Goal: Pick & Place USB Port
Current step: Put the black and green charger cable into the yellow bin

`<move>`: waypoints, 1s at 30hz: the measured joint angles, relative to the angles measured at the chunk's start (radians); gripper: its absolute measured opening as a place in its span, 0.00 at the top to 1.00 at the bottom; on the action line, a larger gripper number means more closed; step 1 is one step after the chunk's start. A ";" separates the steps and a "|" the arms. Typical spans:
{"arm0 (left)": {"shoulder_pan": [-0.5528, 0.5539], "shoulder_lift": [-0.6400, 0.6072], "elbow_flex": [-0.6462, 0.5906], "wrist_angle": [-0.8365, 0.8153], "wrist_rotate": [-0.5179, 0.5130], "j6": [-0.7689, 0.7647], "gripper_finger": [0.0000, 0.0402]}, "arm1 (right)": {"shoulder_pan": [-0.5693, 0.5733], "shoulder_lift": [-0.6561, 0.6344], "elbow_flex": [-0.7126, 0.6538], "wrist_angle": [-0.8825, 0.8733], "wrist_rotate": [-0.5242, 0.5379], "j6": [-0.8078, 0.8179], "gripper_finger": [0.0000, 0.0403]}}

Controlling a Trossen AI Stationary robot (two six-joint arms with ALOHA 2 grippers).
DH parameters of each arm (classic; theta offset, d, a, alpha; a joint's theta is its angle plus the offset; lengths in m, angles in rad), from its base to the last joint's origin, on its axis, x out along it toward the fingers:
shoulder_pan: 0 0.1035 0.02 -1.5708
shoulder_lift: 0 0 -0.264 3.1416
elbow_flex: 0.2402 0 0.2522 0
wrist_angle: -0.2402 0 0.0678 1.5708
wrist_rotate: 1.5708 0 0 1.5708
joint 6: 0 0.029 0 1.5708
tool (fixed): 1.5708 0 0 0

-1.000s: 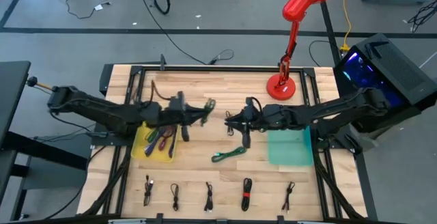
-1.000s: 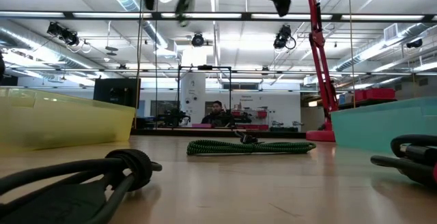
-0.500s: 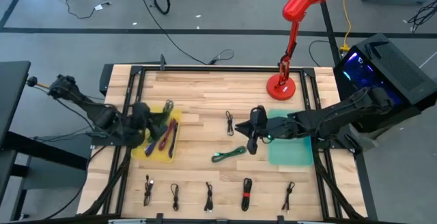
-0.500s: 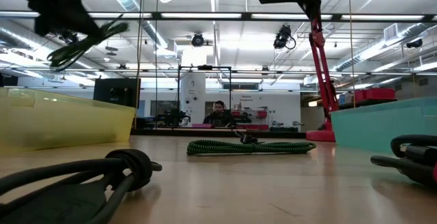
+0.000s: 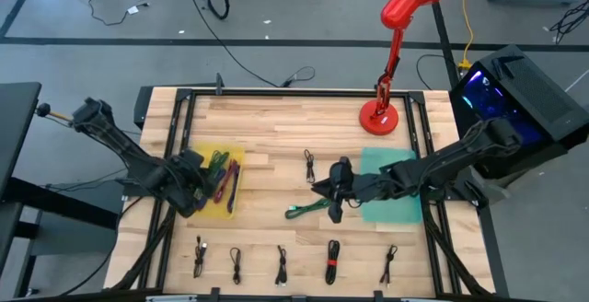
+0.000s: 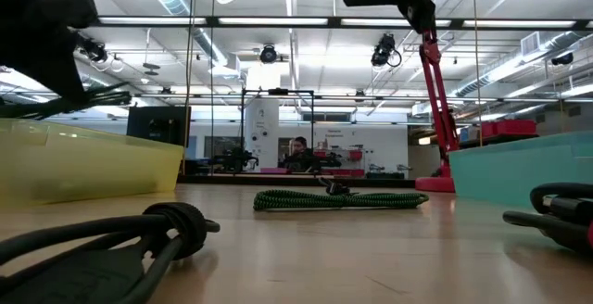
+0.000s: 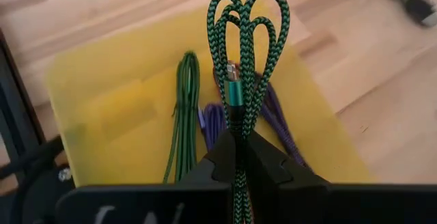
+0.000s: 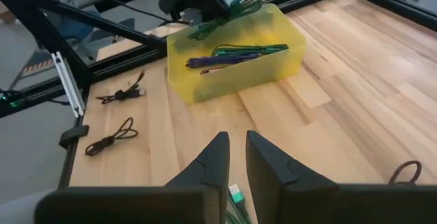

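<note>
My left gripper [image 5: 197, 188] [image 7: 237, 136] hangs over the yellow bin [image 5: 230, 203] at the table's left and is shut on a coiled green braided cable [image 7: 244, 39]. In the low view that cable [image 6: 69, 106] hangs just above the bin's rim. More green and purple cables [image 7: 183, 108] lie in the bin. A second green braided cable [image 5: 308, 210] [image 6: 338, 198] lies coiled on the table's middle. My right gripper [image 5: 333, 193] [image 8: 236, 157] hovers high above it, open by a narrow gap. My left gripper pinches the green cable's bundled strands [image 7: 236, 118] between its two fingers, which lie along the coil. The looped end [image 7: 247, 9] and a teal plug [image 7: 234, 91] stick out past the fingertips. The cable is lifted clear over the bin.
A teal bin [image 5: 391, 199] sits under the right arm. A red desk lamp [image 5: 379, 113] stands toward the far right. A small black cable [image 5: 309, 166] lies mid-table, and several bundled black cables [image 5: 281, 263] line the near edge. The small black cable and a green cable lie on the wood between the bins.
My left gripper has carried the green cable from the table's middle toward the left edge and down over the yellow bin, staying shut on it. My right gripper has moved toward the near edge, over the green cable on the table.
</note>
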 joint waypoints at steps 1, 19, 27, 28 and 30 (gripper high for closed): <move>0.000 0.019 0.000 0.007 0.011 -0.001 0.96 | -0.001 0.006 0.000 0.009 0.000 -0.002 0.87; 0.026 0.154 0.000 0.040 0.128 -0.024 0.84 | -0.041 0.103 0.000 0.089 -0.072 -0.057 0.87; 0.060 0.154 0.000 0.078 0.074 0.074 0.68 | -0.085 0.122 0.000 0.088 -0.117 -0.061 0.85; 0.061 0.154 0.000 0.105 0.067 0.107 0.66 | -0.086 0.122 0.000 0.088 -0.122 -0.056 0.84; 0.057 0.152 0.000 0.235 0.035 0.220 0.63 | -0.086 0.122 0.000 0.088 -0.124 -0.049 0.84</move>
